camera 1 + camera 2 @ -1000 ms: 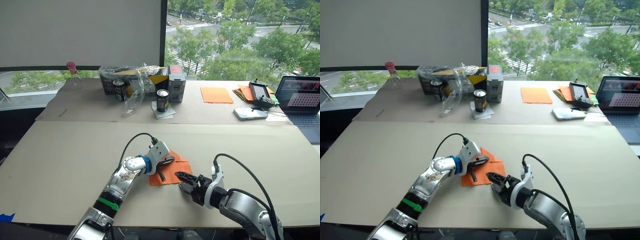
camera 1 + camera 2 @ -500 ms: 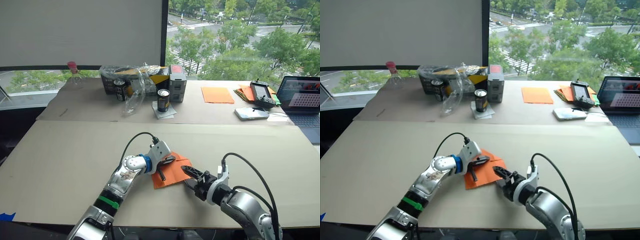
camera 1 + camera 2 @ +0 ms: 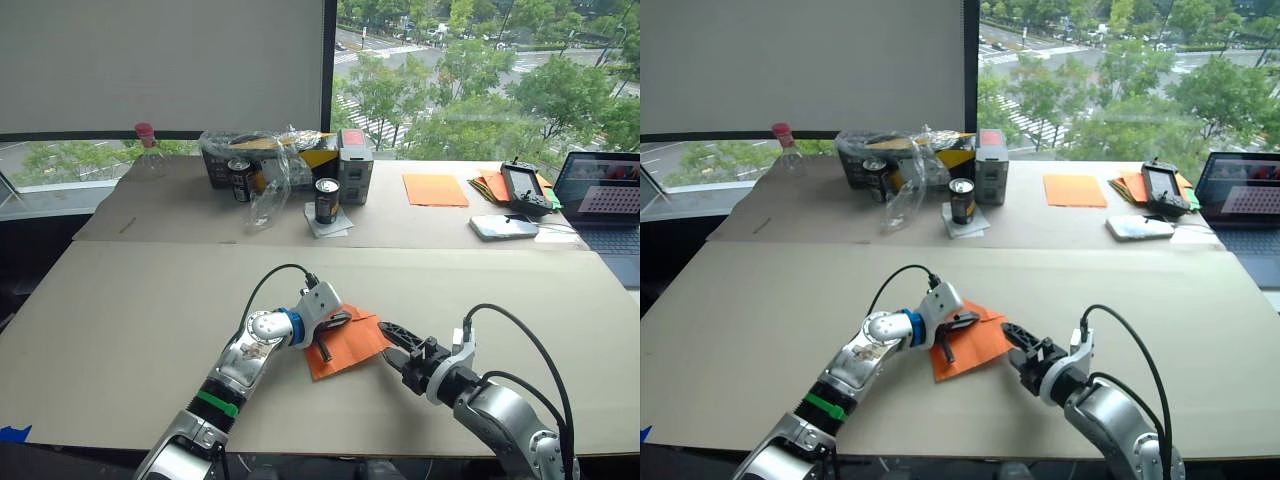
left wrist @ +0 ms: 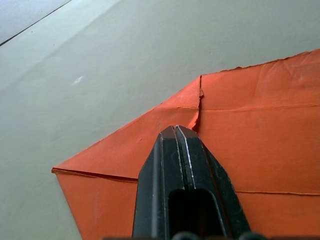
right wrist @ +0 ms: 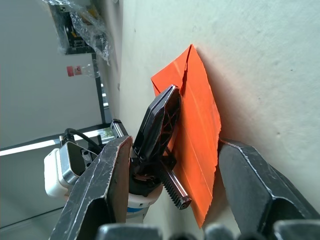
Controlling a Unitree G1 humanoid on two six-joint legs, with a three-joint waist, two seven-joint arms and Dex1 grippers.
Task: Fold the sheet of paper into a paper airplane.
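1. The sheet of paper [image 3: 346,344], bright orange and creased, is lying flat on the near part of the table [image 3: 140,300], between the two grippers

2. In the left wrist view, two folded flaps are meeting at a centre seam and running to a point at one corner

3. The left gripper [image 3: 329,336] is resting on the sheet's left part, its two black fingers [image 4: 182,150] pressed tight together with nothing between them, tips pressing down on the paper beside the seam

4. The right gripper [image 3: 393,337] is sitting at the sheet's right edge, low over the table, fingers [image 5: 115,170] partly open and gripping nothing; in the right wrist view the paper's near edge is lying in the gap between them

5. Far side of the table: a can [image 3: 326,200], a plastic-wrapped box [image 3: 262,160], a smooth orange sheet [image 3: 434,189], a handheld controller [image 3: 523,186] and a laptop [image 3: 601,195], all well apart from the work
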